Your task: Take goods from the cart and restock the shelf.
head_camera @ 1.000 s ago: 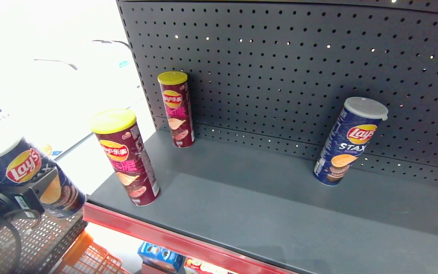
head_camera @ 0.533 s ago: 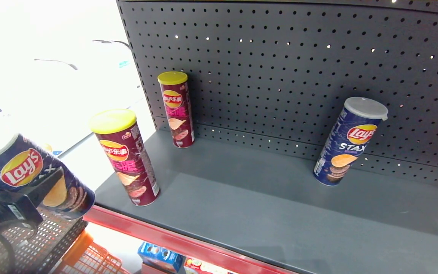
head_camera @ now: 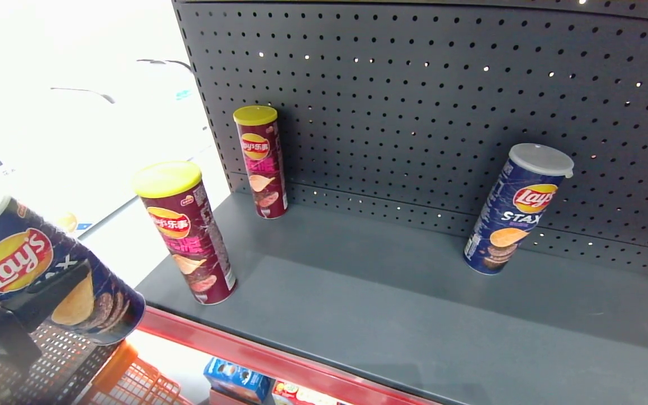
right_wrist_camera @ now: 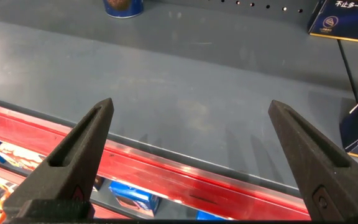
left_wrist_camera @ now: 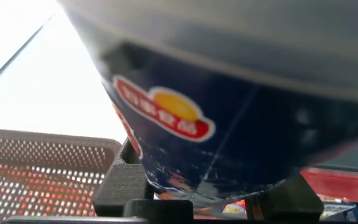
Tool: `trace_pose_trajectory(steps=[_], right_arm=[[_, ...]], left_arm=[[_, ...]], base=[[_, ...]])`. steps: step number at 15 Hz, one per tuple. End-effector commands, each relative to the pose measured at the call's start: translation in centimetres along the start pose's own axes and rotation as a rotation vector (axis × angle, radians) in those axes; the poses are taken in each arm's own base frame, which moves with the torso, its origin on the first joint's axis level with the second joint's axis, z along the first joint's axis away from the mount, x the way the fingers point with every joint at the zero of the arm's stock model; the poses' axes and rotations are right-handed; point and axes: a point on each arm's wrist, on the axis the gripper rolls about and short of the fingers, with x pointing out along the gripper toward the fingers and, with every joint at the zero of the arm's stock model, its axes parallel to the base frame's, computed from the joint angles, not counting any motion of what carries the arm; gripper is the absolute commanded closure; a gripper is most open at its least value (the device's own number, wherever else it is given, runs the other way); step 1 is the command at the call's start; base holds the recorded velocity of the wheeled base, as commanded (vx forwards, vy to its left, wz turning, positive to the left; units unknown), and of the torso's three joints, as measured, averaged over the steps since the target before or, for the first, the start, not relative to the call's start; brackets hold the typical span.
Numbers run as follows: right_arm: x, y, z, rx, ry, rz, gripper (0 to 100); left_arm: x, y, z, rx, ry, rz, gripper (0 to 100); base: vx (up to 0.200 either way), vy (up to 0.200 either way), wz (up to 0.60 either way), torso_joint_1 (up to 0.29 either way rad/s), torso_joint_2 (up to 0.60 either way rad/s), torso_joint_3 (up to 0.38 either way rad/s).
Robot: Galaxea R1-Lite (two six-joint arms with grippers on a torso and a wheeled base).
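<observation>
- Left tool [head_camera: 34, 295] clamped on a tilted blue chip can [head_camera: 14, 261], just off the shelf's [head_camera: 358, 315] left front corner
- Right tool [right_wrist_camera: 194, 165] spread wide, holding nothing, above the shelf's front edge
- Held can sits nearer the camera than a second ago
- Shelf carries two maroon cans at its left, front [head_camera: 186, 233] and back [head_camera: 261, 163], and a standing blue can [head_camera: 512, 211] at its right, with broad bare room between

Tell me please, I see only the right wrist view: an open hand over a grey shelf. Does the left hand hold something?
Observer: Yes, the left hand is shut on a blue chip can, off the shelf's left end, above the cart.
Operator: Is this can upright?
Observer: No, it is tilted.
Operator: What stands on the shelf at the left?
Observer: A front maroon can near the edge and a back maroon can at the pegboard, both standing.
</observation>
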Motion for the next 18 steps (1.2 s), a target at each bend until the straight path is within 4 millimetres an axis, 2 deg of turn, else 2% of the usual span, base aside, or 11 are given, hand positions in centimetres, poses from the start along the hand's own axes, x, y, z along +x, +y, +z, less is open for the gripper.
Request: trace_pose_trajectory(steps=[1,4,12,18], right_arm=[[0.0,0.0,0.0,0.0,0.001,0.001,0],[0.0,0.0,0.0,0.0,0.001,0.001,0],[0.0,0.0,0.0,0.002,0.001,-0.001,0],[0.0,0.0,0.0,0.0,0.001,0.001,0]], left_arm=[[-0.3,-0.4,0.5,0.003,-0.03,-0.033,100],[-0.1,-1.0,1.3,0.006,-0.053,-0.08,100],[-0.3,-3.4,0.5,0.003,-0.026,-0.295,100],[0.2,-4.1,0.2,0.008,0.003,-0.349,100]], base=[[0.0,0.0,0.0,0.0,0.0,0.0],[0.0,0.0,0.0,0.0,0.0,0.0],[0.0,0.0,0.0,0.0,0.0,0.0],[0.0,0.0,0.0,0.0,0.0,0.0]])
